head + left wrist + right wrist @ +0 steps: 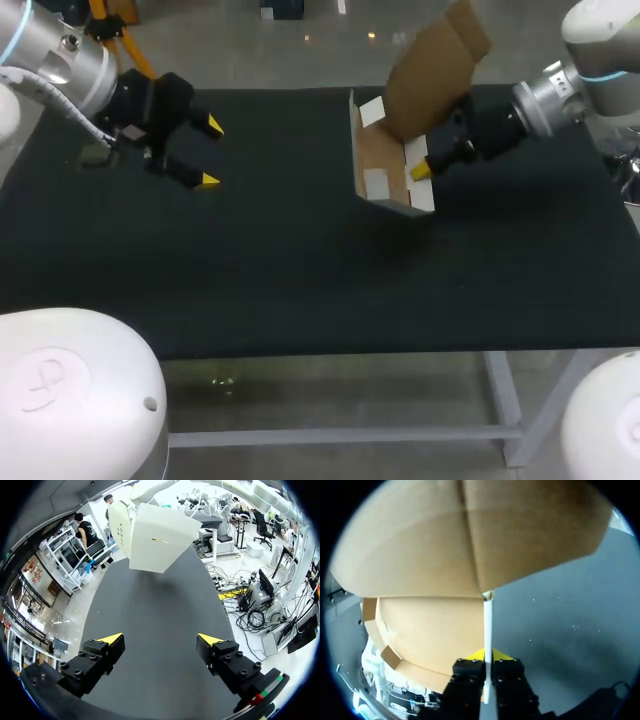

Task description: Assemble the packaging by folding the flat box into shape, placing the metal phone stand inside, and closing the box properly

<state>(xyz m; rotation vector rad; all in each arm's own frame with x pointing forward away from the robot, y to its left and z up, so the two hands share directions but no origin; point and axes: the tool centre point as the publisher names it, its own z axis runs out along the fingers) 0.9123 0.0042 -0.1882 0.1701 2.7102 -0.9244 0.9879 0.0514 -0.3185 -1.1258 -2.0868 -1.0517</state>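
At the upper left of the head view, my left gripper (208,152) hangs over the black table (250,280) with its fingers spread and empty, free, I judge, for folding flaps. Right of centre the half-formed cardboard box (392,165) tilts with its brown flap raised. My right gripper (425,168) pinches one wall's edge, probably to steady it. I see no phone stand.

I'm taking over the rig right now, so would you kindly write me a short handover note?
Left gripper open and empty, above the table's left side.
Right gripper shut on a side wall of the box.
Box partly folded, right of centre, lid flap up.
Phone stand: in no view.
Done: folding started. Left: finish folding, put the stand in, close the lid.
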